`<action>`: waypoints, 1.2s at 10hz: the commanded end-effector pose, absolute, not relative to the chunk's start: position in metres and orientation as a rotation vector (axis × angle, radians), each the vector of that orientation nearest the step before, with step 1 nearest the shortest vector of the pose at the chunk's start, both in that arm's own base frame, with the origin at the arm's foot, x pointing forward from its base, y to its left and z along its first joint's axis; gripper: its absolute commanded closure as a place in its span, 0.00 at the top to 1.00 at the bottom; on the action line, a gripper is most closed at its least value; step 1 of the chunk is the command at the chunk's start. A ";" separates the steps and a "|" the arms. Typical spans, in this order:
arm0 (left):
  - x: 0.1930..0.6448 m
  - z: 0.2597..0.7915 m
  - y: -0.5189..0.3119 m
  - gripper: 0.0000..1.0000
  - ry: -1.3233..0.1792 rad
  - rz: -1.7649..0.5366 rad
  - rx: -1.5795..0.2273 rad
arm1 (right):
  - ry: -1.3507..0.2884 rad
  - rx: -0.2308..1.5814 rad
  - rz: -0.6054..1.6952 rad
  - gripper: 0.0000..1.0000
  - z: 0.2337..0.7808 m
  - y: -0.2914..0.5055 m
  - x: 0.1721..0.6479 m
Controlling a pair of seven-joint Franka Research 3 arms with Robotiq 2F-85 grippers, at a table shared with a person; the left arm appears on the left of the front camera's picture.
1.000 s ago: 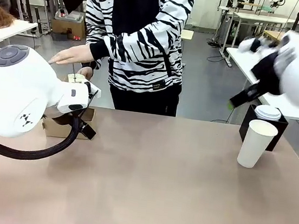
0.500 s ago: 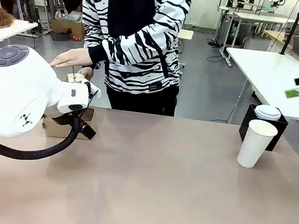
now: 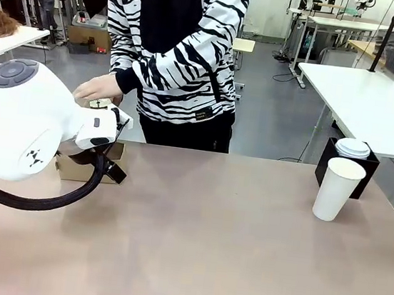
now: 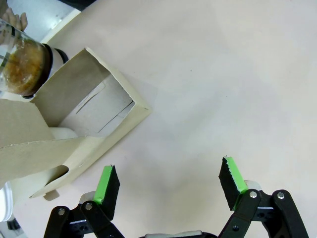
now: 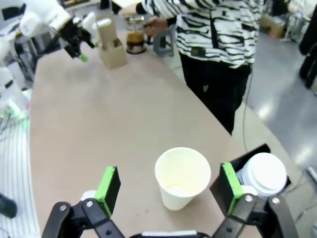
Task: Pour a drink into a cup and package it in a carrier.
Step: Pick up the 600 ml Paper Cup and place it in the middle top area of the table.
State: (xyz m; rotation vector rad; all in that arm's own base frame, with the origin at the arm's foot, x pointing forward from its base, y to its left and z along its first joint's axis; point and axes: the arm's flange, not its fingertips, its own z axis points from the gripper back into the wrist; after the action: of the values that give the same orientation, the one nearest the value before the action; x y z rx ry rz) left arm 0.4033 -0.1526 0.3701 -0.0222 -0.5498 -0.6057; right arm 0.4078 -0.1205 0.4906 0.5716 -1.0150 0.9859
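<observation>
Left gripper (image 4: 168, 168) jaws stood apart, holding nothing; I noted carrier (image 4: 64, 148) just beside it, drink (image 4: 22, 69) beyond that. Right gripper (image 5: 168, 171) likewise spread, empty; white cup (image 5: 182, 178) ahead, untouched.

A: Cup (image 5: 182, 177): white paper, upright, empty, over on the table's (image 3: 199, 248) right side.
B: And the carrier (image 4: 94, 106), brown cardboard, stands far left, one pocket open. The drink (image 4: 22, 69), brown in clear glass, sits just beside it.
</observation>
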 end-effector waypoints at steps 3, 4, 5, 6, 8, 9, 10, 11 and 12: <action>0.403 0.370 -0.152 1.00 -0.550 -0.605 -0.024 | -1.006 0.528 0.986 1.00 0.509 -0.114 0.403; 0.403 0.370 -0.152 1.00 -0.550 -0.605 -0.024 | -0.986 0.543 0.973 1.00 0.502 -0.112 0.407; 0.403 0.370 -0.152 1.00 -0.550 -0.605 -0.024 | -0.981 0.590 0.911 1.00 0.476 -0.137 0.427; 0.403 0.370 -0.152 1.00 -0.550 -0.605 -0.024 | -0.978 0.654 0.888 1.00 0.447 -0.156 0.435; 0.403 0.370 -0.152 1.00 -0.550 -0.605 -0.024 | -1.020 0.753 0.881 1.00 0.390 -0.182 0.441; 0.403 0.370 -0.152 1.00 -0.550 -0.605 -0.024 | -1.067 0.791 0.877 1.00 0.363 -0.189 0.441; 0.403 0.370 -0.152 1.00 -0.550 -0.605 -0.024 | -1.117 0.819 0.872 1.00 0.332 -0.190 0.441; 0.403 0.370 -0.152 1.00 -0.550 -0.605 -0.024 | -1.158 0.856 0.866 1.00 0.309 -0.187 0.440; 0.403 0.370 -0.152 1.00 -0.550 -0.605 -0.024 | -1.194 0.876 0.867 1.00 0.289 -0.179 0.439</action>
State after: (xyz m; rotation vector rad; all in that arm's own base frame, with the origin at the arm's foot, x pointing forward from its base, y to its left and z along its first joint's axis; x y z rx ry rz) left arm 0.4033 -0.1525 0.3701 -0.0220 -0.5497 -0.6055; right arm 0.4258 -0.1801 0.2972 0.8519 -1.1398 0.8355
